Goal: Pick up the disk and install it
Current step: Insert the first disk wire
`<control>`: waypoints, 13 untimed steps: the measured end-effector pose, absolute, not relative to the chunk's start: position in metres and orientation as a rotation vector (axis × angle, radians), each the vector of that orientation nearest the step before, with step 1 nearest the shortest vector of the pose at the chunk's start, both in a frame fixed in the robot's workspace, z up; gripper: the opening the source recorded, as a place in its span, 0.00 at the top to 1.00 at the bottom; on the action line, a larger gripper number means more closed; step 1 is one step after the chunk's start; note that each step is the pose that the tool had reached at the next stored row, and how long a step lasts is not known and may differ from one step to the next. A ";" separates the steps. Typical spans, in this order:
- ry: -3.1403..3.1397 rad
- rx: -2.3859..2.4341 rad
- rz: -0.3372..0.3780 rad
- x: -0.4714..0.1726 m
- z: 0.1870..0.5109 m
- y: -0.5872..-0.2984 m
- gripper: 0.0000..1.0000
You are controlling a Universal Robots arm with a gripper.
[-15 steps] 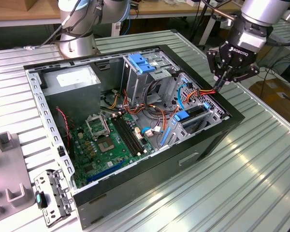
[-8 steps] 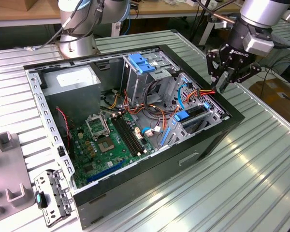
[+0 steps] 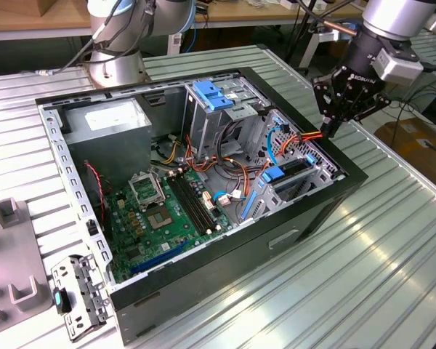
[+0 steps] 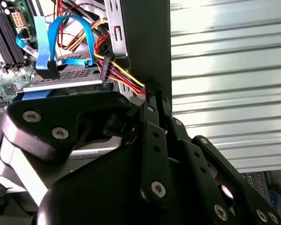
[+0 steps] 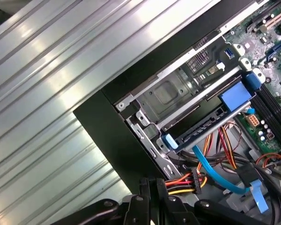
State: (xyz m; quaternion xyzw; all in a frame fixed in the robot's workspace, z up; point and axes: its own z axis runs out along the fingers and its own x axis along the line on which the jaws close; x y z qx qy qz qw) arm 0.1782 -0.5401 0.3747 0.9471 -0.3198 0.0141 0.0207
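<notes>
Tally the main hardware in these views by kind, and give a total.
Computer case: 1
Motherboard: 1
Power supply: 1
Disk: 1
Pincer: 1
Total: 5

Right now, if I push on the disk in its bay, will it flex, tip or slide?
Probably stiff: the disk looks like a flat dark slab between blue plastic rails. It sits inside the metal bay, so it likely slides along it rather than tipping. The blue cable at its end looks floppy and may tug back.
</notes>
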 end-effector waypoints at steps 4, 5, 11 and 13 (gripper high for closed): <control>-0.991 2.937 0.044 0.178 0.375 -0.540 0.83; -0.993 2.936 0.044 0.178 0.375 -0.540 0.83; -1.044 2.918 0.043 0.174 0.375 -0.540 0.83; -1.043 2.918 0.043 0.174 0.375 -0.540 0.83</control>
